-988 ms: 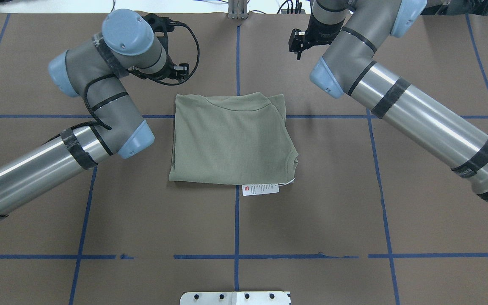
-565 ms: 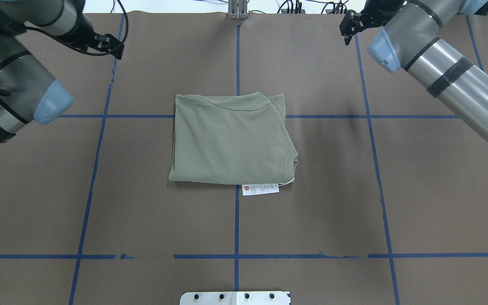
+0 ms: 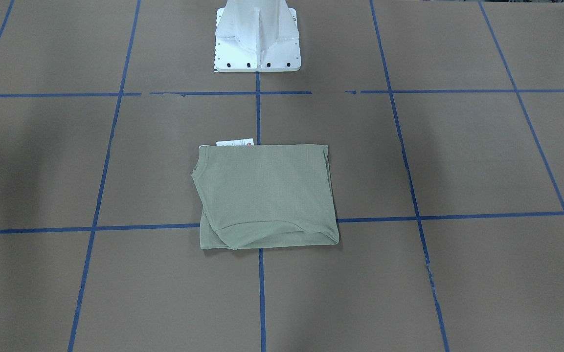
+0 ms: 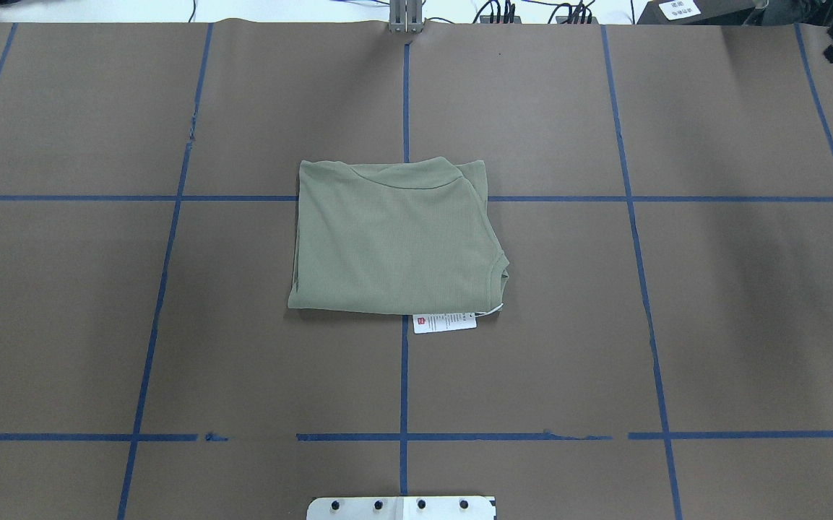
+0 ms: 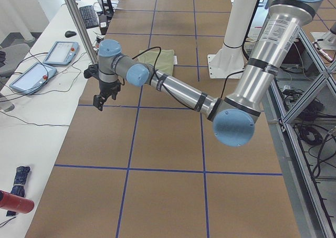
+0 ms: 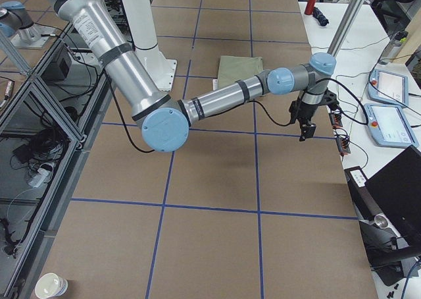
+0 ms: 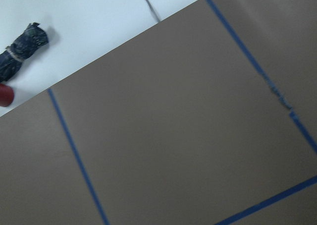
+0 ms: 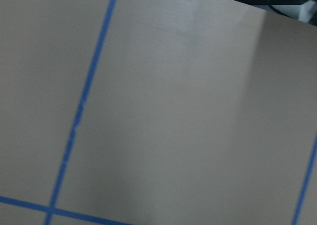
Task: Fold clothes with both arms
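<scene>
Lying as a neat rectangle at the centre of the counter (image 4: 170, 361), the shirt (image 4: 394, 242) looked fully folded, while the left arm (image 5: 178, 91) and right arm (image 6: 223, 96) hung well apart from it, their jaws wide open.

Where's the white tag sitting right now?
Overhead view: the white tag sticks out from under the folded green shirt, at its edge nearest the robot, just right of the central blue tape line.
</scene>
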Robot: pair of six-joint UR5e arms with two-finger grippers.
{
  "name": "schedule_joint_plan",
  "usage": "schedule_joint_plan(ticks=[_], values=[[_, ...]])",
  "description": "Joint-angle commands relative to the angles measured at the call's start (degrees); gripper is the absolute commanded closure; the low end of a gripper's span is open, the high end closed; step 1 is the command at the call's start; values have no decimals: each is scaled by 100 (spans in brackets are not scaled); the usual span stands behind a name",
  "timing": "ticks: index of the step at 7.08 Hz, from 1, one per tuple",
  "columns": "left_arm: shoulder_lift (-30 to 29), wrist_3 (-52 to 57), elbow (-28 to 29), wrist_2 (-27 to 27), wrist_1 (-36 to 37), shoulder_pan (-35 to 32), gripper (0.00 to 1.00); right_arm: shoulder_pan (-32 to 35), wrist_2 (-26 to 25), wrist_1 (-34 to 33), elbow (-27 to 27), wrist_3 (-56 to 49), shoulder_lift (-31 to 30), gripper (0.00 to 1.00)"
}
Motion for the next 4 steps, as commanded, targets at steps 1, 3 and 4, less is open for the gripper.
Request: schedule_joint_plan(ticks=[1, 3, 4], values=[[1154, 695, -321, -675, 42, -824, 0, 586, 92, -43, 1212, -722, -1703, 0], [2249, 634, -1211, -812, 76, -862, 0, 631, 74, 53, 2070, -267, -2912, 0], [2486, 634, -1290, -838, 59, -844, 0, 631, 74, 106, 2239, -204, -3186, 0]])
